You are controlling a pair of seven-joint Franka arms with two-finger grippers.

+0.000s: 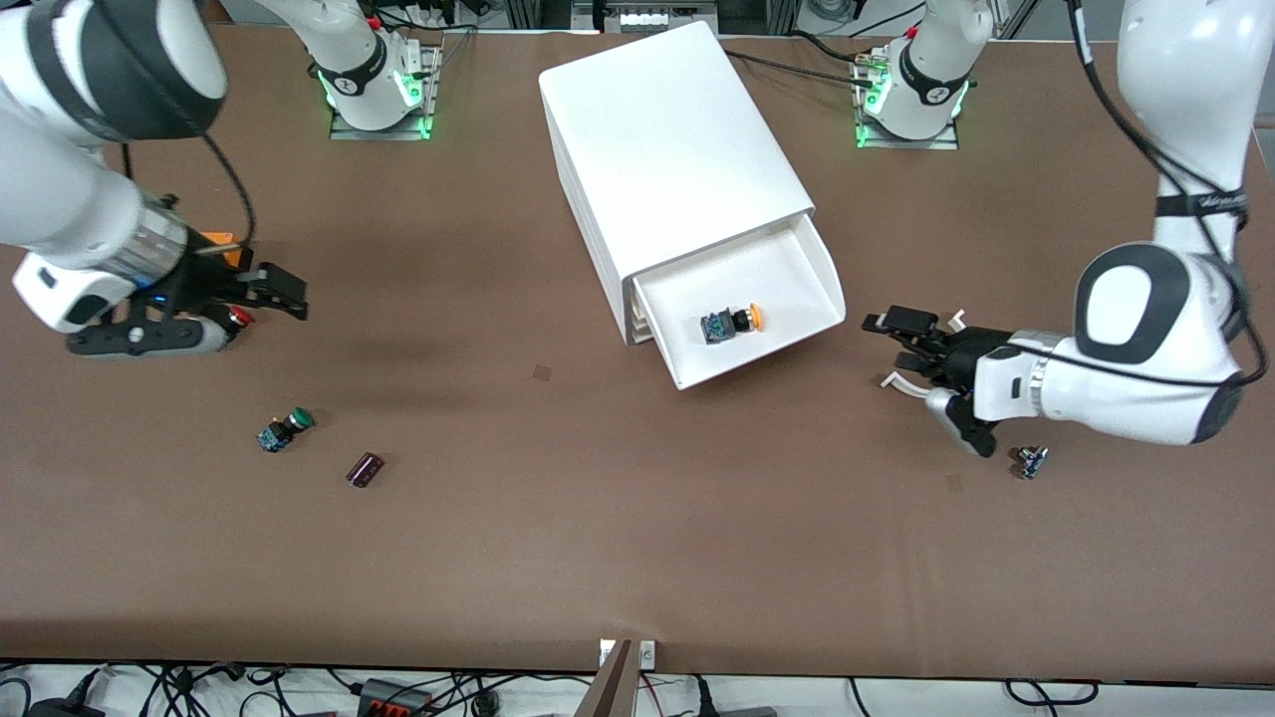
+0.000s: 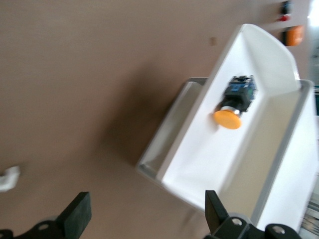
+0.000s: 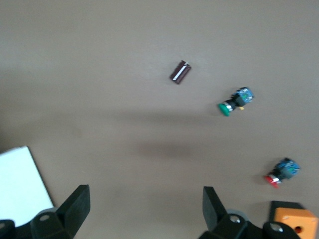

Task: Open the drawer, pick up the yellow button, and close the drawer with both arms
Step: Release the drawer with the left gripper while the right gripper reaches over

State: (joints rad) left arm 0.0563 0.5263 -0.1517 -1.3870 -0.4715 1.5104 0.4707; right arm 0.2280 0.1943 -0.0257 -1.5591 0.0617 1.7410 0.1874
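The white cabinet (image 1: 677,149) stands mid-table with its top drawer (image 1: 797,254) pulled open. The orange-capped button (image 1: 734,322) lies on its side inside the drawer, and it also shows in the left wrist view (image 2: 234,107), in the drawer (image 2: 209,159). My left gripper (image 1: 890,344) is open and empty, beside the drawer's front lip toward the left arm's end; its fingers (image 2: 79,214) stand wide apart. My right gripper (image 1: 274,299) is open and empty over the table toward the right arm's end, its fingers (image 3: 75,204) wide apart.
A green-capped button (image 1: 286,428) and a small dark part (image 1: 365,469) lie nearer the front camera than the right gripper. A red-capped button (image 1: 239,317) and an orange block (image 1: 224,244) sit by that gripper. Another small part (image 1: 1031,461) lies under the left forearm.
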